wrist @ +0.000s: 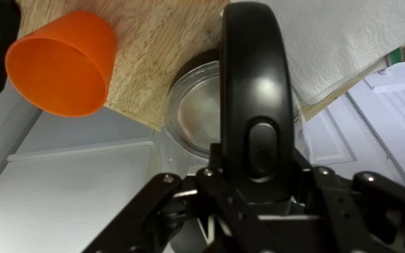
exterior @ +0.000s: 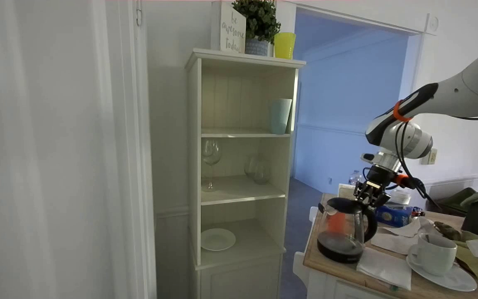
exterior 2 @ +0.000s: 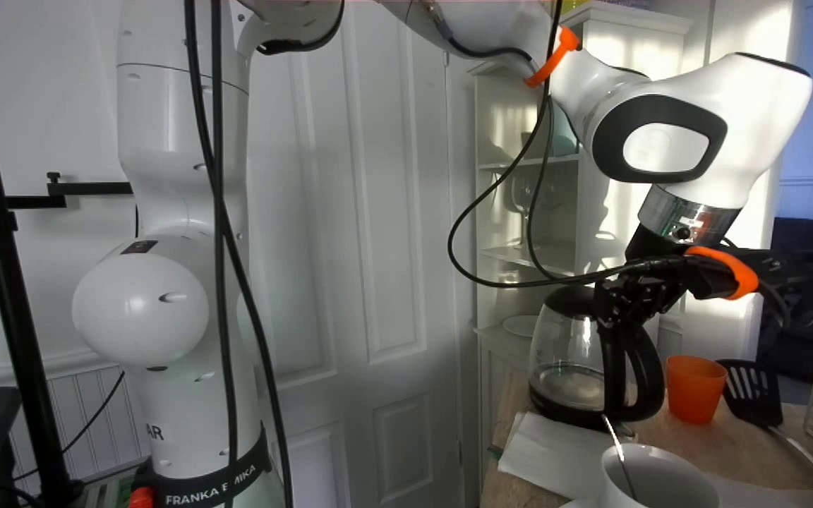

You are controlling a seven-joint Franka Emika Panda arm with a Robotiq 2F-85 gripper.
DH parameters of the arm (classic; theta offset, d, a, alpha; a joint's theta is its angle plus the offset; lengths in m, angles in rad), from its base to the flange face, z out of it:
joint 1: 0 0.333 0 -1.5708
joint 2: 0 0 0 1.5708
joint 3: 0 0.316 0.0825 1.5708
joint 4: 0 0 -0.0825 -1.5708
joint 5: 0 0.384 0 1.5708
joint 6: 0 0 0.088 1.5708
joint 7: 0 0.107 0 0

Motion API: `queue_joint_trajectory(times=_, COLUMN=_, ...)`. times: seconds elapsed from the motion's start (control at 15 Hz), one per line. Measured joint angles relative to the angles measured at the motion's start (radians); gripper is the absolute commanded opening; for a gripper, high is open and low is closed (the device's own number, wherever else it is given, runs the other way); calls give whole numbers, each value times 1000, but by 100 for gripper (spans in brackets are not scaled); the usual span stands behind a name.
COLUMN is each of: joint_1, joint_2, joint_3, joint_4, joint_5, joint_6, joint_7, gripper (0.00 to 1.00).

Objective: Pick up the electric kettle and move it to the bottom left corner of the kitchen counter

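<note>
Your claw (wrist: 257, 158) pinches the handle (wrist: 257, 80) up top | electric kettle (exterior 2: 572, 356) upright, mostly below | handle's long axis runs downward

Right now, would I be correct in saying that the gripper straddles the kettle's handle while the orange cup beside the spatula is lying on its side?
Not quite: the orange cup beside the spatula is standing upright, not lying on its side, as an exterior view shows. The gripper does straddle the handle of the kettle, as you say.
</note>
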Motion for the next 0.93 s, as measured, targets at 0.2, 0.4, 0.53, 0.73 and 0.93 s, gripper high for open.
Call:
queue_joint_trajectory(times=0.2, joint_1=-3, joint_2=3, joint_3=0, joint_4=2, joint_5=0, joint_6=-3, joint_7=0, gripper=19)
queue_joint_trajectory(times=0.4, joint_1=-5, joint_2=4, joint_3=0, joint_4=3, joint_5=0, joint_6=-4, joint_7=0, gripper=71)
queue_joint_trajectory(times=0.53, joint_1=-7, joint_2=5, joint_3=0, joint_4=5, joint_5=0, joint_6=-5, joint_7=0, gripper=83)
queue_joint_trajectory(times=0.73, joint_1=-9, joint_2=5, joint_3=-3, joint_4=13, joint_5=0, joint_6=-11, joint_7=0, gripper=100)
queue_joint_trajectory(times=0.93, joint_1=-9, joint_2=4, joint_3=-11, joint_4=29, joint_5=-9, joint_6=-34, joint_7=0, gripper=100)
